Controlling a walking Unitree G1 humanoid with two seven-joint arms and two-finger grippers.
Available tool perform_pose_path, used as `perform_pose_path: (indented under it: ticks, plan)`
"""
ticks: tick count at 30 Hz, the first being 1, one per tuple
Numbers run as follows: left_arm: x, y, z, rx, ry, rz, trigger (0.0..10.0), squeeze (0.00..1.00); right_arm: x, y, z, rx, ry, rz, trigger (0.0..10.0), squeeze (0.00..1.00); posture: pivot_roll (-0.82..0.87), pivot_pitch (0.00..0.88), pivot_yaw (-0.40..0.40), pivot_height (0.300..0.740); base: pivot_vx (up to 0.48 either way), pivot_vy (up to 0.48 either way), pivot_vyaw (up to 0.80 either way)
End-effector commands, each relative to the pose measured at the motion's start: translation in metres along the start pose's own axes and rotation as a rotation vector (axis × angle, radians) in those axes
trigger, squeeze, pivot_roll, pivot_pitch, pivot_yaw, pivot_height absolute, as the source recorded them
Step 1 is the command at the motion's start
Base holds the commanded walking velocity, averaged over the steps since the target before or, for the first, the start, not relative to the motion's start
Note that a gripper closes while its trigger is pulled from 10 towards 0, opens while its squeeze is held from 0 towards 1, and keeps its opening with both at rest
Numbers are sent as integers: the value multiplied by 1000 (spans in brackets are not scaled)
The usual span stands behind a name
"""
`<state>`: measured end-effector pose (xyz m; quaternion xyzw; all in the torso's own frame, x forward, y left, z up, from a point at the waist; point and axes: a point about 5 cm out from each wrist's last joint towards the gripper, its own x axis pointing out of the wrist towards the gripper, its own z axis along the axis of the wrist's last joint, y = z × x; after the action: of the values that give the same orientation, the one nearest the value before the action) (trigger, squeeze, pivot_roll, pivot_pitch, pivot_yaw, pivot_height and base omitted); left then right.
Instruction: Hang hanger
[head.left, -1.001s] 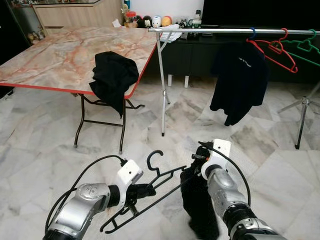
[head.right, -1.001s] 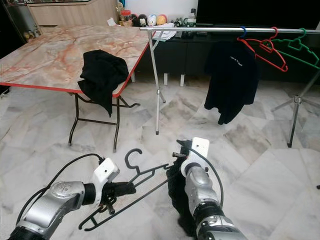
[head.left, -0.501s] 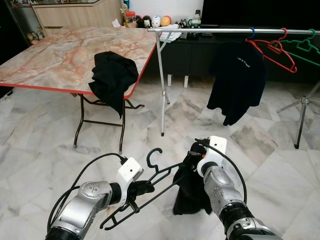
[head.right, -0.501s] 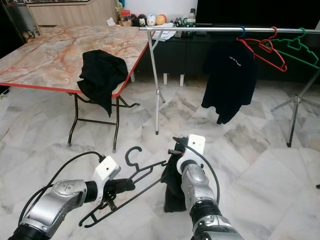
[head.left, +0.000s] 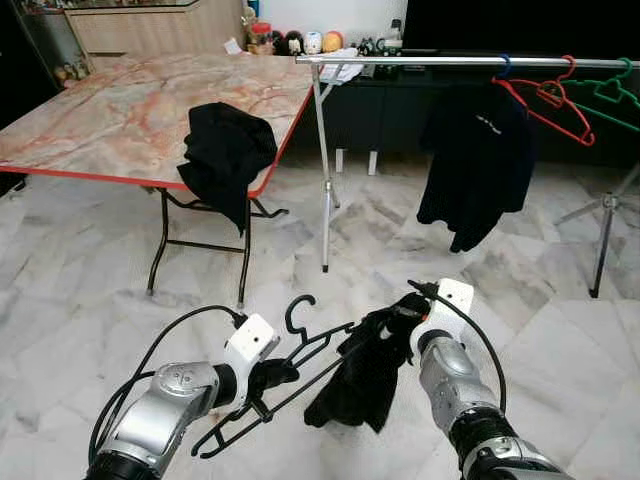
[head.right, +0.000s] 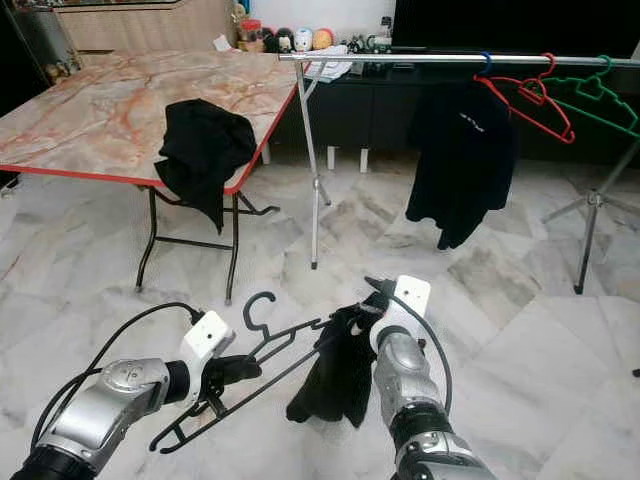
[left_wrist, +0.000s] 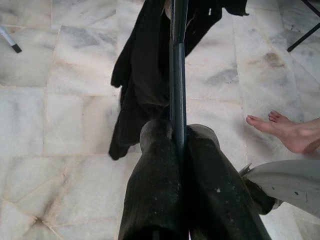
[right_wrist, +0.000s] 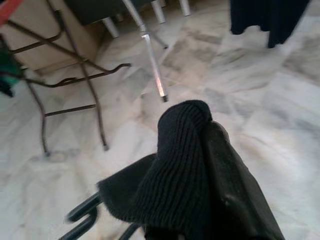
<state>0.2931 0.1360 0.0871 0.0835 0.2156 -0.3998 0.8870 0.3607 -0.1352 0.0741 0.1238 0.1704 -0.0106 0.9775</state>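
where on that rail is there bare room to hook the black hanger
The rail is bare from its left support pole to the hung black shirt. Its right end is crowded with the red hanger and green hanger. The left tool grips the black hanger; the right tool holds a black garment on it.

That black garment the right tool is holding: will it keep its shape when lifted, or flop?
Likely floppy: the black garment sags in loose folds below the right tool. Probably light, since a pinch at one ribbed edge carries it. It may slide along the thin black hanger clamped in the left tool.
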Motion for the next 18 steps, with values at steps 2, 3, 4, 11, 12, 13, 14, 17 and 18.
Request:
perform_pose_path:
  ticks: [2, 3, 4, 11, 12, 13, 14, 17, 18]
  plan:
    - [1, 2, 6, 20, -27, 6, 10000, 0, 0, 18, 0, -33, 6, 119, 10000, 0, 119, 99, 62, 740, 0, 0, 0]
    - [1, 2, 6, 20, -27, 6, 10000, 0, 0, 18, 0, -33, 6, 119, 10000, 0, 119, 99, 62, 740, 0, 0, 0]
    - [2, 2, 7, 21, -31, 8, 10000, 0, 0, 24, 1, -36, 6, 156, 10000, 0, 118, 99, 63, 740, 0, 0, 0]
    - [1, -6, 12, 0, -68, -71, 10000, 0, 0, 33, 7, -82, -17, 249, 10000, 0, 115, 93, 64, 740, 0, 0, 0]
    - [1, -6, 12, -1, -68, -81, 10000, 0, 0, 31, 8, -89, -20, 241, 10000, 0, 116, 92, 64, 740, 0, 0, 0]
    - [0, -7, 11, -1, -68, -87, 10000, 0, 0, 30, 8, -93, -22, 236, 10000, 0, 116, 92, 64, 740, 0, 0, 0]
    - [-1, -8, 10, 0, -65, -95, 10000, 0, 1, 27, 9, -103, -25, 219, 10000, 0, 115, 92, 64, 740, 0, 0, 0]
    - [-3, -9, 8, 0, -60, -113, 10000, 0, 2, 21, 13, -123, -34, 192, 10000, 0, 116, 90, 64, 740, 0, 0, 0]
    - [-4, -9, 8, 0, -58, -116, 10000, 0, 2, 20, 14, -122, -37, 186, 10000, 0, 116, 90, 64, 740, 0, 0, 0]
